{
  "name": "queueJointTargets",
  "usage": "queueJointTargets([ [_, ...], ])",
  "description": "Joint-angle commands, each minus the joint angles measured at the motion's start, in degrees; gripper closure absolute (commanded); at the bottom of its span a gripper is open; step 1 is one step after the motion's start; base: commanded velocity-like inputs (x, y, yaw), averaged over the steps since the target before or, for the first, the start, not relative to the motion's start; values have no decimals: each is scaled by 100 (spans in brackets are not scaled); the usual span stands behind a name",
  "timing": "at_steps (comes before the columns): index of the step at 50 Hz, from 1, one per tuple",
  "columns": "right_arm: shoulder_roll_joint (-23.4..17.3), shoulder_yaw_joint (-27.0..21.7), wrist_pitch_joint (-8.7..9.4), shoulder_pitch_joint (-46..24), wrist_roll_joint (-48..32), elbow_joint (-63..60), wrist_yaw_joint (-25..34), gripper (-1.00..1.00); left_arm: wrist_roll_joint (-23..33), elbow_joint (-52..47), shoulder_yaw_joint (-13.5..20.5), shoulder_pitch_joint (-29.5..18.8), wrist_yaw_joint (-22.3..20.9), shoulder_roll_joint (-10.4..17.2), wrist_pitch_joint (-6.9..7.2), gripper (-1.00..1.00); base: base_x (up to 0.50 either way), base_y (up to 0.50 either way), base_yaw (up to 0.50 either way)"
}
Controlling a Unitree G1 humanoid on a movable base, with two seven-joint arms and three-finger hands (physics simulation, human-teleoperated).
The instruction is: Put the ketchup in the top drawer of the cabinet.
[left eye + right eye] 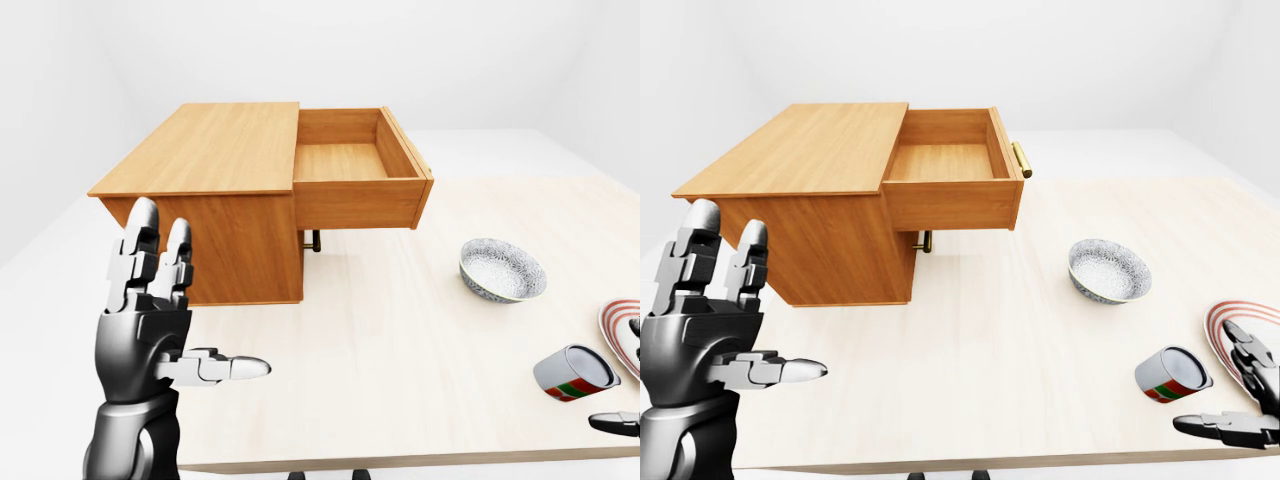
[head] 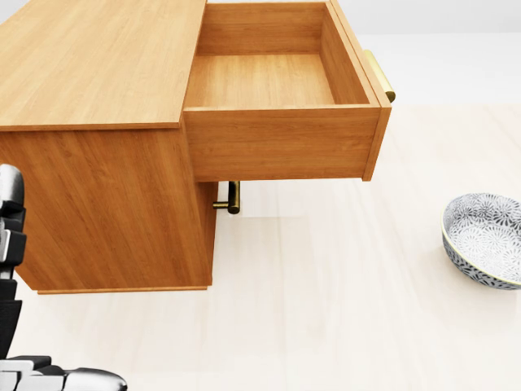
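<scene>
Plainly, top drawer (image 1: 345,160) stood pulled out of the cabinet (image 1: 215,150), left hand (image 1: 150,320) raised, fingers spread, right hand (image 1: 1245,400) released beside a tipped can (image 1: 1173,374), patterned bowl (image 1: 1109,270) nearby.

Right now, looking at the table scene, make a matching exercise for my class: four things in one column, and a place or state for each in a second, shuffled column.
Things:
1. top drawer
2. patterned bowl
3. can
4. left hand

States:
A. lying on its side
B. raised, fingers spread
C. pulled out, nothing inside
D. upright on the table, right of the cabinet

Pairs: 1-C, 2-D, 3-A, 4-B
</scene>
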Motion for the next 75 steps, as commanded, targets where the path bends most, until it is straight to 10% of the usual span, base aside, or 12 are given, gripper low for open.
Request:
queueJointTargets([
  [1,-187,129,0,-45,125,492,0,-94,33,42,-41,15,8,1,0,-100,0,0,0],
  [75,-561,783,0,-273,235,1619,0,-94,119,148,-148,42,43,11,0,-100,0,0,0],
])
